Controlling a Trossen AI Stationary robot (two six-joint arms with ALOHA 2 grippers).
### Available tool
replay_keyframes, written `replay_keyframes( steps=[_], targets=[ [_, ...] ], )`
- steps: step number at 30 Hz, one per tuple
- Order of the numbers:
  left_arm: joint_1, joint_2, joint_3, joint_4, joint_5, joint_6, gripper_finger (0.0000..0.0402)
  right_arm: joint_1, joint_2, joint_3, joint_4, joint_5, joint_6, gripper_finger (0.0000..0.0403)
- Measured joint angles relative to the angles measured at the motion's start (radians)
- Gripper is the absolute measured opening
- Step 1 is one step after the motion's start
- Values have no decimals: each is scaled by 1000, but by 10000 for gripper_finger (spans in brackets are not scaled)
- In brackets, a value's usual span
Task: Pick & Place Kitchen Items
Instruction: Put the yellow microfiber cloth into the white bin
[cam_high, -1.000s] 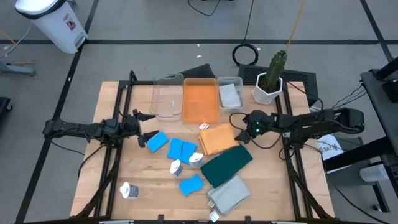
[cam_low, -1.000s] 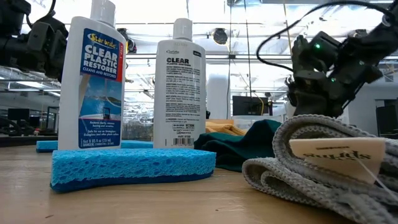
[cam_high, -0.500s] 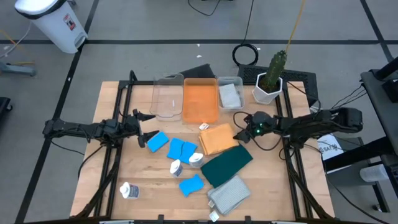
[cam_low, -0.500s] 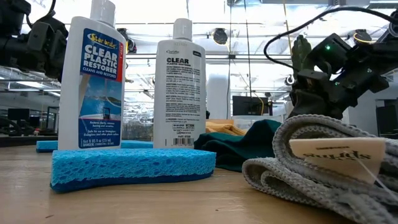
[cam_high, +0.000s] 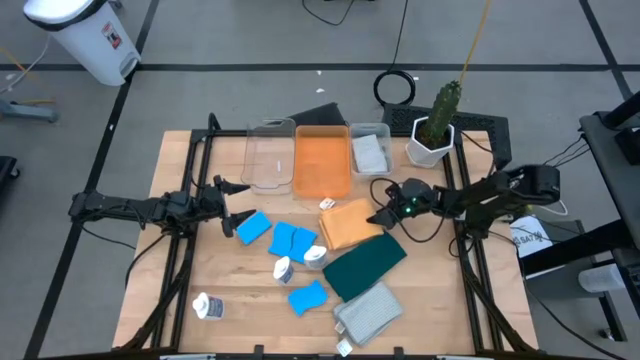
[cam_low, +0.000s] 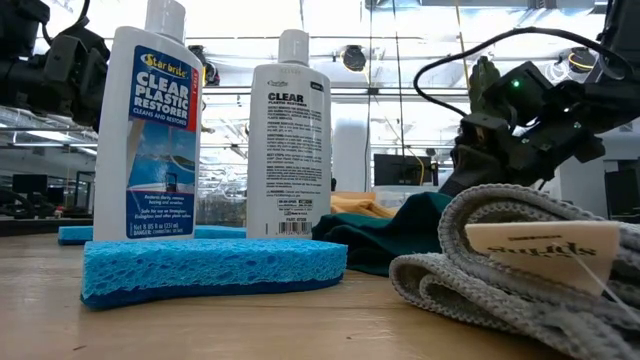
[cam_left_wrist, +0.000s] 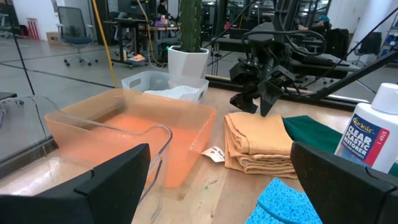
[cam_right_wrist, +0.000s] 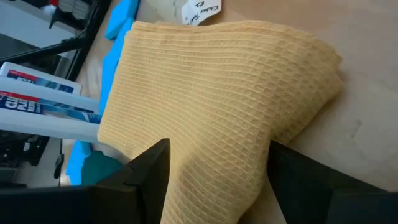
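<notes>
Where flat, orange cloth (cam_high: 350, 222) slightly askew

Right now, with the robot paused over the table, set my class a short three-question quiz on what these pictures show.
1. True or false: the right hand is clamped on a white bottle.
2. Which cloth lies between the orange cloth and the grey cloth? A) dark green B) red C) white
3. Fill in: the left hand hovers open beside a blue ______.

Key: 1 false, it is open over the orange cloth's edge; 2 A, the dark green cloth; 3 sponge.
</notes>
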Motion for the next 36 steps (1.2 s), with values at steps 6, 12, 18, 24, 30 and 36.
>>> replay_keyframes(
  steps=[6,12,18,24,30,36],
  targets=[
    [0,0,0,0,0,0,395,13,36,8,4,4,-28,213],
    [0,0,0,0,0,0,395,13,37,7,-2,3,-44,181],
    [0,0,0,0,0,0,395,14,38,7,-5,4,-64,132],
    [0,0,0,0,0,0,395,13,38,6,1,4,-99,74],
    [0,0,0,0,0,0,395,13,19,3,21,3,-142,12],
    [0,0,0,0,0,0,395,13,-101,2,34,-1,-169,5]
  ],
)
